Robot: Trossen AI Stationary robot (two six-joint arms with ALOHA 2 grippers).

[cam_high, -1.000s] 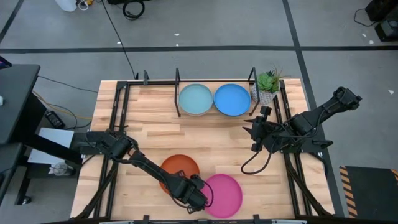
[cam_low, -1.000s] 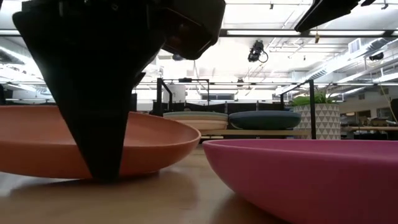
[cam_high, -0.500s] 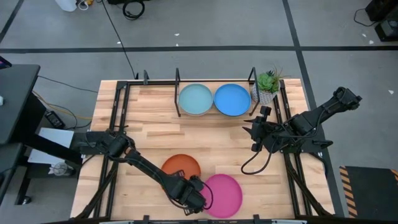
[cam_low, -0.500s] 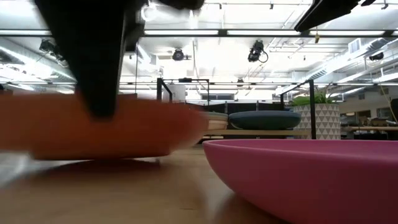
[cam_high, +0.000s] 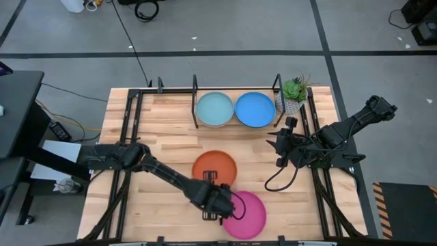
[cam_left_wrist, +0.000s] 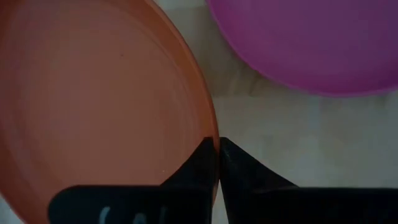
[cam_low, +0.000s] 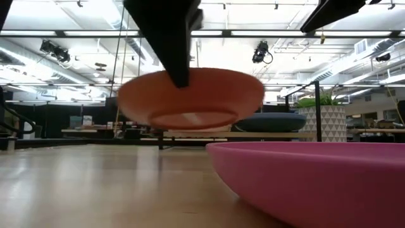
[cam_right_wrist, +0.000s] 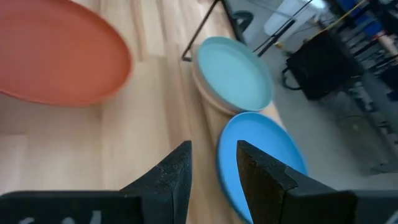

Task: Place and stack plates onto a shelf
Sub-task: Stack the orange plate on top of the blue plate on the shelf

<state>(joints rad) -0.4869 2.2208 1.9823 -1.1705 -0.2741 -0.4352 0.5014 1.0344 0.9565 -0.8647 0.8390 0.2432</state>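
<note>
My left gripper [cam_high: 216, 187] is shut on an orange plate [cam_high: 214, 167], which hangs above the middle of the table, also seen in the low view [cam_low: 190, 98]. A pink plate [cam_high: 244, 214] lies on its base near the table's front edge, just right of that gripper. At the far edge, a light teal plate [cam_high: 215, 109] tops a small stack and a blue plate [cam_high: 255, 109] sits beside it, both between the shelf's black posts [cam_high: 194, 90]. My right gripper [cam_high: 280, 147] waits open at the right, above the table. My left gripper pinches the orange plate's near rim [cam_left_wrist: 213, 132] between its two fingers, one finger over the plate's inner face and one outside the rim. The fingers come steeply from above. The plate is lifted clear of the table, roughly level, reaching away from the fingers toward the far edge.
A small potted green plant [cam_high: 293, 92] stands at the shelf's right end, by the blue plate. Bare wooden table [cam_high: 157, 137] stretches between the lifted plate and the shelf. A black cable [cam_high: 273, 181] loops below the right arm.
My left gripper has risen and gone toward the table's far right, its wrist rolling. The orange plate, which lay on the table beside the pink one, has gone up with it, is now clear of the wood and sits nearer the table's middle.
</note>
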